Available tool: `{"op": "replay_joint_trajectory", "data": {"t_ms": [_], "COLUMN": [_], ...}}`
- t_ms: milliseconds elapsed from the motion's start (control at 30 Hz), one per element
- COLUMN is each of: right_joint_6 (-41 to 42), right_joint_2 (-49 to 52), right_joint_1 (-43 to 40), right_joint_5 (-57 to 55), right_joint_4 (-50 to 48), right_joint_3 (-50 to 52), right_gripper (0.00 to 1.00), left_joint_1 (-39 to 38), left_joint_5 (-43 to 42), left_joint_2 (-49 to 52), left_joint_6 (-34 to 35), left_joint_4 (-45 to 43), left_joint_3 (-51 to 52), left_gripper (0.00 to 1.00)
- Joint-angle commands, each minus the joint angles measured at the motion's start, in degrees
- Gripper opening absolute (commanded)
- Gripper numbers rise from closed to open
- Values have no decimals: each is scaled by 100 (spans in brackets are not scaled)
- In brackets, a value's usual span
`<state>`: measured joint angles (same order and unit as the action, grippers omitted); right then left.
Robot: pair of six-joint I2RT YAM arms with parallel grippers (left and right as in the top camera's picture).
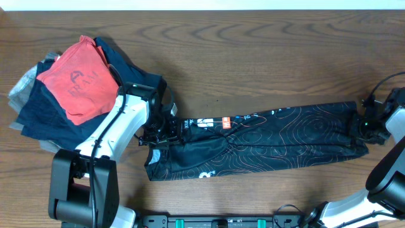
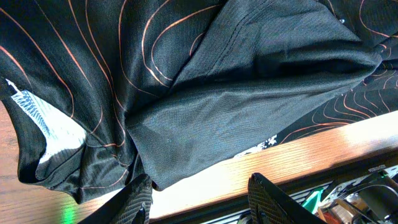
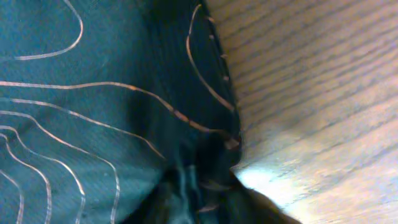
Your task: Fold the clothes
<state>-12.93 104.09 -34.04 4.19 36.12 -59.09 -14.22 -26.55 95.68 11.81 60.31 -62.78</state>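
The black jersey (image 1: 285,136) with fine orange and white contour lines lies stretched in a long band across the table, from left of centre to the right edge. My left gripper (image 1: 159,134) is at its left end. In the left wrist view its fingers (image 2: 202,202) are part open and hang above the jersey, not touching it. My right gripper (image 1: 366,126) is at the jersey's right end. In the right wrist view, the blurred jersey (image 3: 74,124) edge bunches into the jaws (image 3: 205,199), which are closing on it.
A pile of clothes sits at the back left: a red-orange shirt (image 1: 79,79) on top of navy garments (image 1: 38,107). The wooden table (image 1: 253,50) extends behind the jersey. A black rail (image 1: 221,221) runs along the front edge.
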Motion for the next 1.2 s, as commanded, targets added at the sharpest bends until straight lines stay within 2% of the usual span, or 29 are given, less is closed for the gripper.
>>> {"op": "replay_joint_trajectory", "data": {"t_ms": [0, 133, 267, 367, 533, 900, 1167], "right_joint_6": [39, 507, 1113, 1351, 1198, 1333, 1676], "right_joint_2": [70, 52, 37, 37, 35, 15, 15], "right_joint_1": [-20, -31, -146, -201, 11, 1781, 3333], "right_joint_5": [197, -389, -1353, -990, -258, -76, 79], "right_joint_4": [26, 188, 826, 1316, 1847, 3206, 3687], "right_joint_3": [153, -170, -922, -1528, -2024, -2050, -2013], "right_gripper": [3, 1, 1, 1, 1, 2, 1], "left_joint_1": [-7, 7, 164, 337, 494, 494, 494], "left_joint_5": [70, 68, 68, 66, 37, 24, 24], "left_joint_2": [-105, -105, -107, -107, -107, -107, -107], "left_joint_6": [-13, -13, -15, -13, -13, -15, -15], "left_joint_4": [17, -26, -46, -46, -44, -85, -111], "left_joint_3": [15, 9, -50, -107, -111, -109, -109], "left_gripper": [51, 51, 51, 51, 51, 51, 51]}}
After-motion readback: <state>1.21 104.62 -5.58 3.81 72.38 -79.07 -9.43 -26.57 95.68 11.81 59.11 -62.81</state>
